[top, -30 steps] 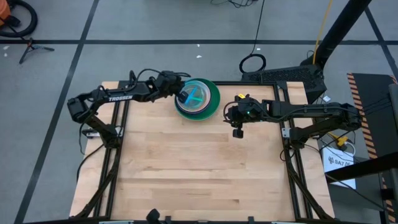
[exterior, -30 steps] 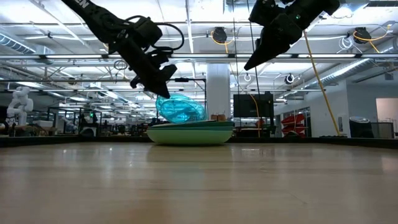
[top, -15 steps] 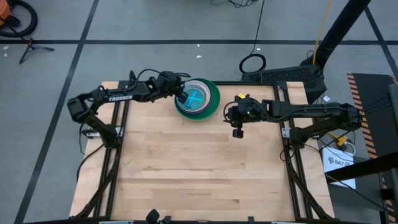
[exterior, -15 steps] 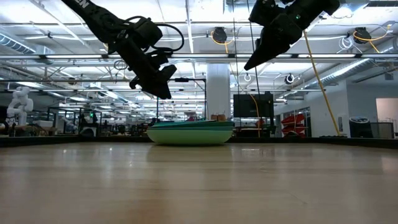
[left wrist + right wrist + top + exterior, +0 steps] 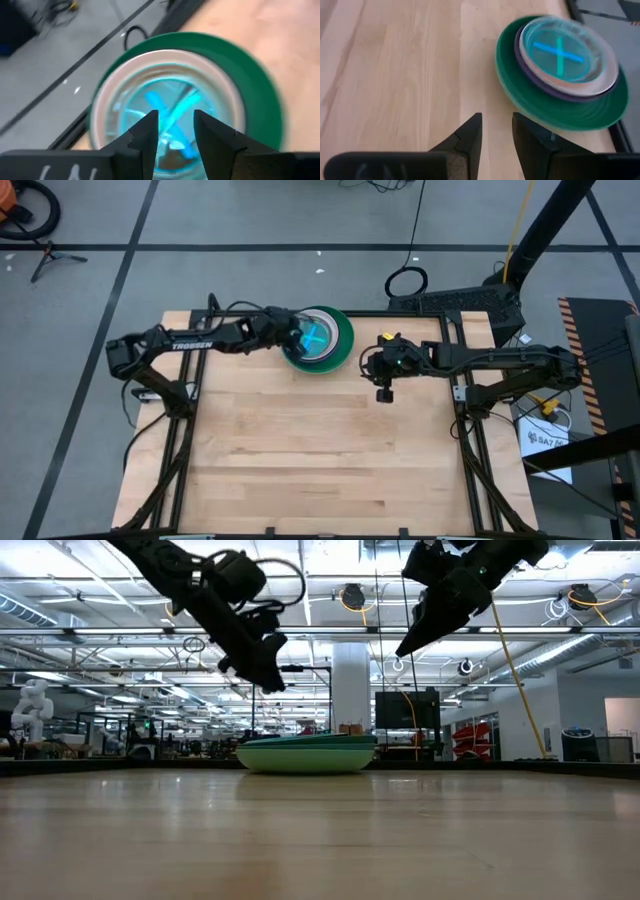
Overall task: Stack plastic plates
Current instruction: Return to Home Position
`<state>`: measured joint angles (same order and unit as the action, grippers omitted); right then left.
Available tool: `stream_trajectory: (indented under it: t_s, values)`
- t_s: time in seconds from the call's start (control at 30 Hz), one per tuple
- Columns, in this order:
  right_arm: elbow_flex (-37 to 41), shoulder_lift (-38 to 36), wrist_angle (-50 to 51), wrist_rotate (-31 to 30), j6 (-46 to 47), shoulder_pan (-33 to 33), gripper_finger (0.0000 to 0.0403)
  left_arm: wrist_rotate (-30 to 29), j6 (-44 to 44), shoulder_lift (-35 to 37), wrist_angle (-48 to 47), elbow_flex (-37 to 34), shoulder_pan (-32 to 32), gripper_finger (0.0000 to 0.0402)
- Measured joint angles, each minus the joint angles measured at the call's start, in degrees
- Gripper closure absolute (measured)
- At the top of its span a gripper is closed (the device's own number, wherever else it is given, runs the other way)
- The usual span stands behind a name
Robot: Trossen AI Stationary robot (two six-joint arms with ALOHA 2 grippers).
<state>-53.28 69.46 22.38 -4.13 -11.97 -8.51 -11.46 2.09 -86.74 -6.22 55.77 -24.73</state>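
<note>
Sitting midway along the table's (image 5: pixel 300 460) far edge is one stack of plastic plates (image 5: pixel 318 338): one clear blue plate (image 5: pixel 560 50) inside one pale-rimmed plate (image 5: pixel 107 95), over one purple plate (image 5: pixel 540 86), all in one large dark green plate (image 5: pixel 520 100). Any others are hidden. The left gripper (image 5: pixel 176 117) hovers over the stack and the right gripper (image 5: pixel 497 120) beside it, both slightly spread and empty.

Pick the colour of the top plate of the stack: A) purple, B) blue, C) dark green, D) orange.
B: the blue plate, marked with a cross, lies uppermost, with the purple plate and the dark green plate below it.
</note>
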Motion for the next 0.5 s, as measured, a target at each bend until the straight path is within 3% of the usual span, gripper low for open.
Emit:
stream_trajectory:
  t_s: [0.23,0.5]
  values:
    - [5.7,-4.9,-2.7,1.5,-3.6,0.0,0.0304,-0.4,-1.4,6.9,0.1,-4.5,7.0,0.027]
    - [12.9,-16.3,-9.8,6.1,-4.2,0.0,0.0323,0.1,-2.3,21.4,3.8,-15.5,12.8,0.027]
